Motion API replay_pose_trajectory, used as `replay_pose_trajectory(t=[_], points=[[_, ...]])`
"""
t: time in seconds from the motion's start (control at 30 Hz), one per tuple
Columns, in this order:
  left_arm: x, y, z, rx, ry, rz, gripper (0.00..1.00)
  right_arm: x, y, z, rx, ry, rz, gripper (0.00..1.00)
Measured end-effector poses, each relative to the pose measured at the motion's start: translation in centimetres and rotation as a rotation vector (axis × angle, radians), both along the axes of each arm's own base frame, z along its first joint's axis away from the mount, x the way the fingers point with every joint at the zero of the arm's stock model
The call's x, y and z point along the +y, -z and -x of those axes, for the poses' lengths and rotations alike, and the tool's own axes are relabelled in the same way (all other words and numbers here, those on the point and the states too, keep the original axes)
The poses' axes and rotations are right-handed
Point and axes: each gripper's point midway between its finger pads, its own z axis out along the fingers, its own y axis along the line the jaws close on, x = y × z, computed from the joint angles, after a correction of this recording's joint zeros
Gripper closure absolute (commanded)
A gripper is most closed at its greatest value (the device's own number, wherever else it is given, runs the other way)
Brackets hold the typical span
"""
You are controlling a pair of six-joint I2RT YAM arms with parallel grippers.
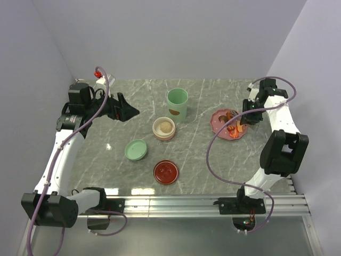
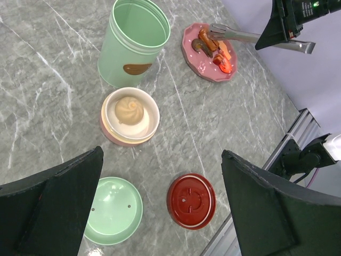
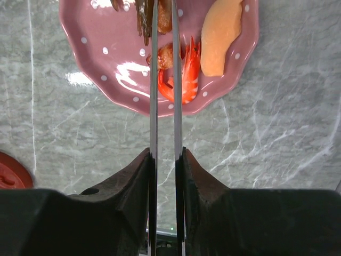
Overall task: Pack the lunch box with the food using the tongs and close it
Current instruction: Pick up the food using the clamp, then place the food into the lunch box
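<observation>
Place: robot laboratory cell.
Signs: plain grey walls (image 1: 160, 37), marble-pattern table (image 1: 202, 160), aluminium rail (image 1: 176, 204) with bolted robot arms (image 1: 277, 154).

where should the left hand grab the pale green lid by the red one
Probably the rim. The green lid lies flat, hollow side up, so its thin raised edge is the only part to close on. Bring the open left hand straight down, jaws astride the rim, on the side away from the red lid.

No legible text. Brown oval patch (image 2: 137, 68) on green canister (image 2: 133, 37): no lettering discernible. Tiny white print on right arm housing (image 2: 298, 12): unreadable.
</observation>
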Motion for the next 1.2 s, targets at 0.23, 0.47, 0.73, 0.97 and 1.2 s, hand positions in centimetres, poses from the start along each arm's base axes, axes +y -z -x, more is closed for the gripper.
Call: replay_pose_trajectory(t=[0.23,0.47,0.73,0.97,1.2], points=[[0.0,0.0,0.0,0.0,0.0,0.0,0.01,-0.2,-1.0,-0.5,-0.029,-0.017,0.013,1.0],[0.0,0.0,0.0,0.0,-0.001,0.0,0.01,-0.1,-2.4,0.3,-0.042,-0.041,0.024,1.0],[0.0,0.0,0.0,0.0,-0.001,0.0,0.0,0.9,-9.2,-0.2,-0.209,-0.079,0.005,1.0],[0.0,0.1,0.1,0.008,-0.001,0.001,0.01,5.3,-15.8,-0.9,-0.396,-0.202,-0.076,1.0],[-0.1,0.0,0.1,0.027,-0.009,0.017,0.01,13.9,-17.0,-0.4,-0.439,-0.407,-0.174,1.0]])
